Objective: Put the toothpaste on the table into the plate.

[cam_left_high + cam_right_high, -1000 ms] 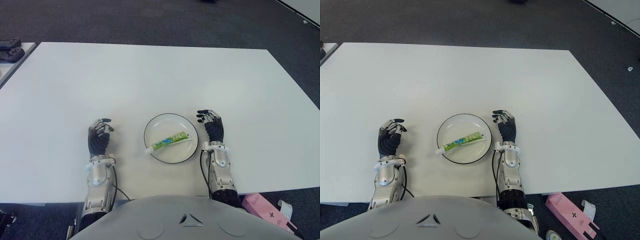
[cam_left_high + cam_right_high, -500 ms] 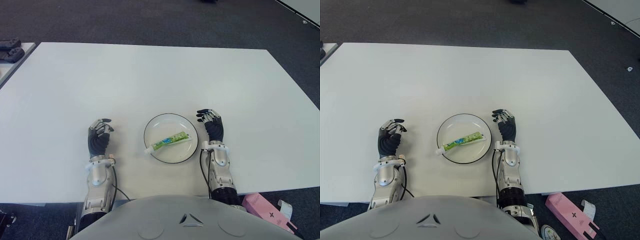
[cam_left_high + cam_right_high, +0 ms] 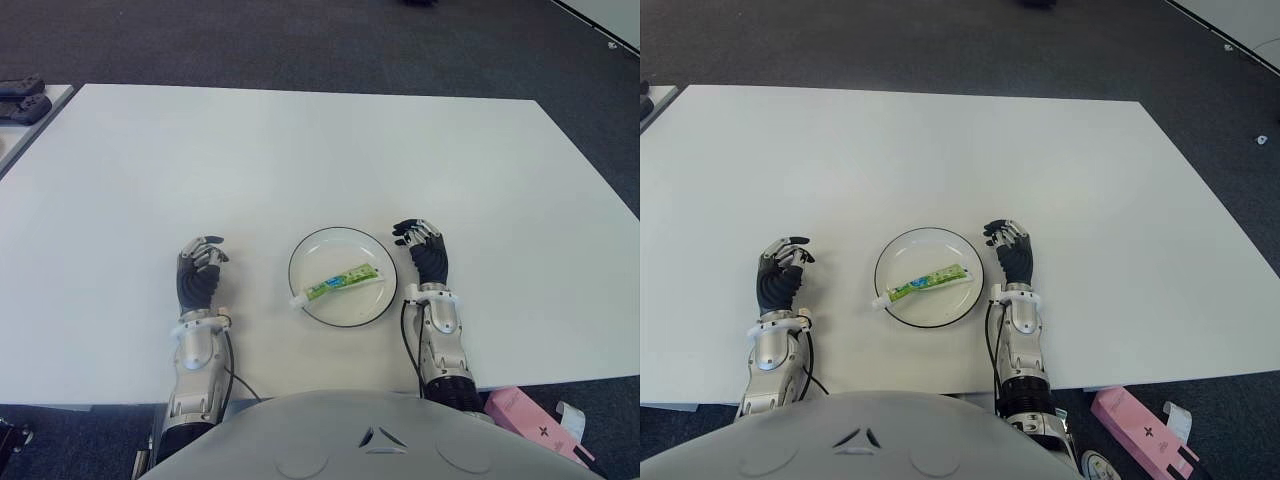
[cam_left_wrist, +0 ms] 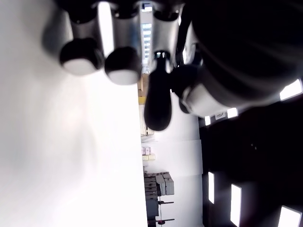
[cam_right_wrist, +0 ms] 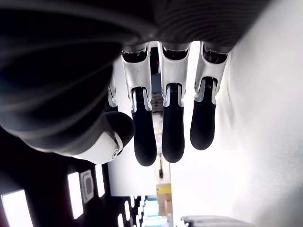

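A: Where is the toothpaste [image 3: 336,283] found?

B: It is seen lying across the plate [image 3: 369,312], cap over the rim. Nothing is held; the right hand [image 3: 430,261] and left hand [image 3: 199,280] are loosely curled.

A: What could be upset?

B: The plate could be knocked if the right hand, just beside it, were swung inward.

Left robot hand [image 3: 199,279] and right robot hand [image 3: 429,258] apparently relaxed, empty, palms facing inward

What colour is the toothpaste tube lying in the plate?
The toothpaste tube is mostly green with white ends and a white cap, clearest in the left eye view.
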Robot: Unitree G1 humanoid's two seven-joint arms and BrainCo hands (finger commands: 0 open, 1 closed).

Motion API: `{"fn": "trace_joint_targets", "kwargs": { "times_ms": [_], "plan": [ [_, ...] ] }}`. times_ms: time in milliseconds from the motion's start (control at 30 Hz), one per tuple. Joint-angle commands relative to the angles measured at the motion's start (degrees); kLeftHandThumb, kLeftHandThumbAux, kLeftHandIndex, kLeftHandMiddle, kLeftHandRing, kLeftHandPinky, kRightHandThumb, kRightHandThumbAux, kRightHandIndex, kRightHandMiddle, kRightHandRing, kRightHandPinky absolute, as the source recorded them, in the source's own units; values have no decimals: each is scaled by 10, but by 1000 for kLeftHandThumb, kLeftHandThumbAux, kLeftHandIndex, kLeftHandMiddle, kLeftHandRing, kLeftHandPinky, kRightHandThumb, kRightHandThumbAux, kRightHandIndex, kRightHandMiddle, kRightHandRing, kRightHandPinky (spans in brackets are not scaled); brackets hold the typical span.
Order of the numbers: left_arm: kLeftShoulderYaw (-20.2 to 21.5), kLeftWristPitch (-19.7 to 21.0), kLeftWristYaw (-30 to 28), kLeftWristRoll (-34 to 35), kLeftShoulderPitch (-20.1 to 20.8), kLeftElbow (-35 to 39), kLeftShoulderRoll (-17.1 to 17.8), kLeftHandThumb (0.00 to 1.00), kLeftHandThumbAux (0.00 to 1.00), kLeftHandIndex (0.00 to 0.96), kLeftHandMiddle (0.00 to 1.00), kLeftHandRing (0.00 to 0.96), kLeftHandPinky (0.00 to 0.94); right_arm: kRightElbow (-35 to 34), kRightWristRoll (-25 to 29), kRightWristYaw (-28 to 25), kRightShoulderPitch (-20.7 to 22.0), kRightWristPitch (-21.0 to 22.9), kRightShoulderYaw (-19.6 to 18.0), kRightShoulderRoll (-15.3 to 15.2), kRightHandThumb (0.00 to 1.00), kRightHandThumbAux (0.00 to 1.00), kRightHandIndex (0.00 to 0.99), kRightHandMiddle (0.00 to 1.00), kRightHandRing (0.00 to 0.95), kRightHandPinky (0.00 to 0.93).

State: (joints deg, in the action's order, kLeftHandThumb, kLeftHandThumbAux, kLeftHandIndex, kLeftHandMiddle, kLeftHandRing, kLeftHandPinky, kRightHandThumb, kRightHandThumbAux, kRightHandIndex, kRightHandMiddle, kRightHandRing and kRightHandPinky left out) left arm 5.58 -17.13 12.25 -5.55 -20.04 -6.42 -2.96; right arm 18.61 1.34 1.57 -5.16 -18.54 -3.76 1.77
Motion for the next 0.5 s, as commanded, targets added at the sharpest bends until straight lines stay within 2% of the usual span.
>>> {"fn": "trace_joint_targets", "kwargs": {
  "times_ms": [33,500],
  "plan": [
    [-6,35,-8,4,-11,-6,-4,704,717,439,884,884,872,-3,-16,5,-30,32,10,-1,704,729,426,485,476,477],
    [-17,53,-19,1,-18,10,1,704,718,439,885,896,890,-72,-44,2,-85,43,42,-8,707,729,427,483,468,466]
  ]
}}
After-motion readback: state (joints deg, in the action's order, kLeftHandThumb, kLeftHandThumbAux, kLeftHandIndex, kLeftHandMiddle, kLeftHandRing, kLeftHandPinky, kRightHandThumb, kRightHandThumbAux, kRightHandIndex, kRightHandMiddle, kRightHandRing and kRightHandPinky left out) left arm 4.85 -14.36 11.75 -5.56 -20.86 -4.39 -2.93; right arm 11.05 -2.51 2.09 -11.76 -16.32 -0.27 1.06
